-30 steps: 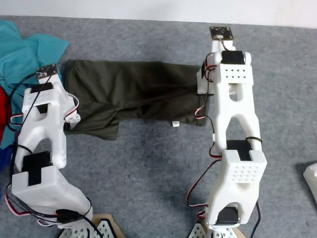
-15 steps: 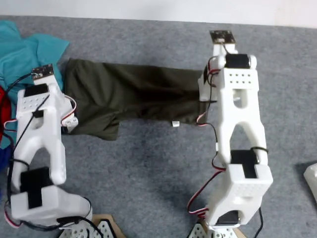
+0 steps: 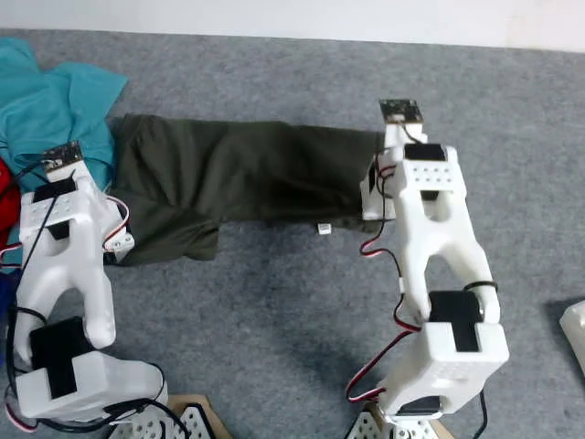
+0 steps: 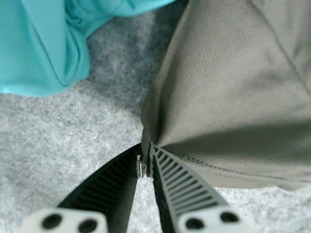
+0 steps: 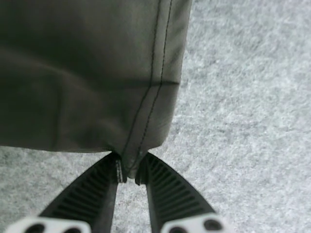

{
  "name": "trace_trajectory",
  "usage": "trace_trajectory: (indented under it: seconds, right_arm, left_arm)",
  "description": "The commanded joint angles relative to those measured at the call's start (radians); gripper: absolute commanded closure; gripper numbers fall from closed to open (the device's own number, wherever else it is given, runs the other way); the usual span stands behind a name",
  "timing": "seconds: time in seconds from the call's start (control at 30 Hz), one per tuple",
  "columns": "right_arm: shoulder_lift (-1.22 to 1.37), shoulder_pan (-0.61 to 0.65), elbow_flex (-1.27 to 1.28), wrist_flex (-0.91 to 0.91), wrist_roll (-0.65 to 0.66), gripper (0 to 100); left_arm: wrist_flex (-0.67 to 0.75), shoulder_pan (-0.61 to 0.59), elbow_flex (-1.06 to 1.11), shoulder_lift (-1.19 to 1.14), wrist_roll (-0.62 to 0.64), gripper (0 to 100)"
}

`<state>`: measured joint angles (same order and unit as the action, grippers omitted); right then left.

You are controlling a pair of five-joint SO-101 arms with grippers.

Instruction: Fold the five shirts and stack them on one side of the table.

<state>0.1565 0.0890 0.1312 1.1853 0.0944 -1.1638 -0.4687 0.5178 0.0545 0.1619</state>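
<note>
2 grippers clamped on opposite ends of 1 olive-green fabric shirt (image 3: 247, 178).
It lies across the upper middle of the high view, long axis left to right, on the grey felt table (image 3: 274, 311); the left gripper (image 4: 145, 158) pinches its left-end corner, the right gripper (image 5: 129, 169) its stitched right-end corner, each arm nearest its own end.

High view: the wrist housings cover both pinch points on the olive shirt (image 3: 247, 178). Outboard of the left gripper (image 4: 146, 155), the teal shirt (image 3: 50, 101) and red cloth (image 3: 5, 197) are cut by the frame edge. White object (image 3: 574, 337) well outboard of the right gripper (image 5: 129, 167): cropped, unidentifiable. Small white bit (image 3: 323, 229) near the right gripper: too small to tell.
</note>
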Motion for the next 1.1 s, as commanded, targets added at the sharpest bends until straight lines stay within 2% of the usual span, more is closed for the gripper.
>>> trace_trajectory:
  seconds: [0.0, 0.17, 0.3, 0.4, 0.53, 0.63, 0.73, 0.87, 1.07]
  right_arm:
    - [-0.099, 0.007, 0.039, -0.027, 0.014, 99.1]
    - [-0.143, 0.007, 0.113, -0.064, 0.014, 99.1]
    - [-0.150, 0.008, 0.234, -0.176, 0.098, 98.2]
    - [-0.153, 0.018, 0.275, -0.194, 0.115, 93.0]
    - [-0.214, 0.024, 0.219, -0.153, 0.118, 85.1]
    - [-0.331, 0.027, 0.196, -0.097, 0.120, 83.6]
    - [-0.449, 0.036, 0.203, -0.056, 0.120, 83.6]
    - [-0.587, 0.082, 0.312, -0.022, 0.120, 83.6]
    - [-0.774, 0.188, 0.495, -0.033, 0.110, 83.6]
  left_arm:
    - [0.017, -0.015, 0.002, 0.044, -0.008, 99]
    - [0.041, -0.012, 0.005, 0.042, -0.006, 99]
    - [0.141, 0.005, 0.068, 0.042, -0.006, 99]
    - [0.216, 0.030, 0.105, 0.042, -0.012, 98]
    - [0.216, 0.050, 0.077, 0.051, -0.077, 84]
    - [0.107, 0.051, 0.018, 0.051, -0.078, 70]
    - [0.015, 0.044, -0.025, 0.051, -0.077, 64]
    - [-0.026, 0.044, -0.001, 0.051, -0.077, 67]
    - [-0.015, 0.044, 0.064, 0.044, -0.083, 79]
